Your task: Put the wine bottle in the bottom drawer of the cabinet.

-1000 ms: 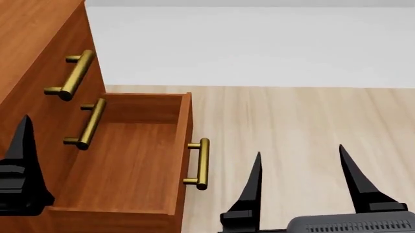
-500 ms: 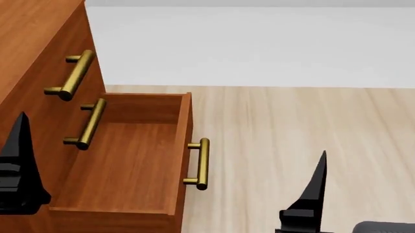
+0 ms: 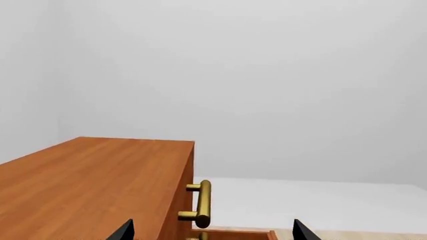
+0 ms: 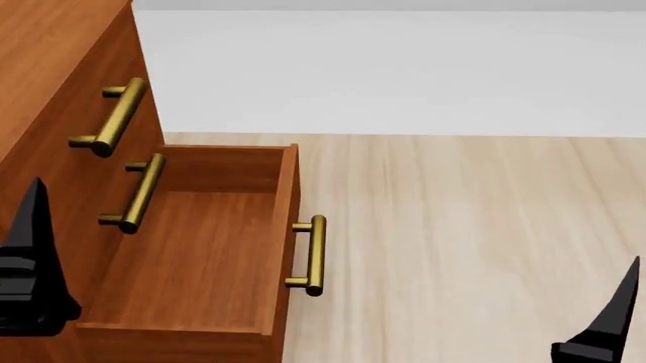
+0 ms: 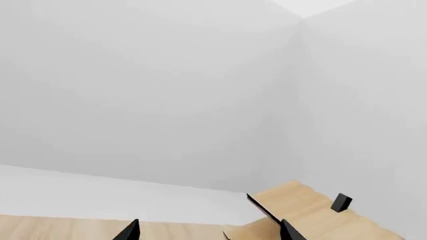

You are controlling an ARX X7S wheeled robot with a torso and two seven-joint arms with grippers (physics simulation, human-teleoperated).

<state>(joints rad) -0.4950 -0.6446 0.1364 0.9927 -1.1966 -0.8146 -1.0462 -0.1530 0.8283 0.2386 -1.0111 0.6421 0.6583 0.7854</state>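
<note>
At the reddish-brown wooden cabinet, the lowest brass-handled drawer is standing open; both grippers' fingers are spreading wide, holding nothing.

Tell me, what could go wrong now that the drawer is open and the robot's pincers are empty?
The bottom drawer sticks out into the floor space, so the right pincer, if it swings back, might bump its handle. No wine bottle shows in any view, so the robot may have to turn to find it. The left pincer sits close to the cabinet and could scrape it.
</note>
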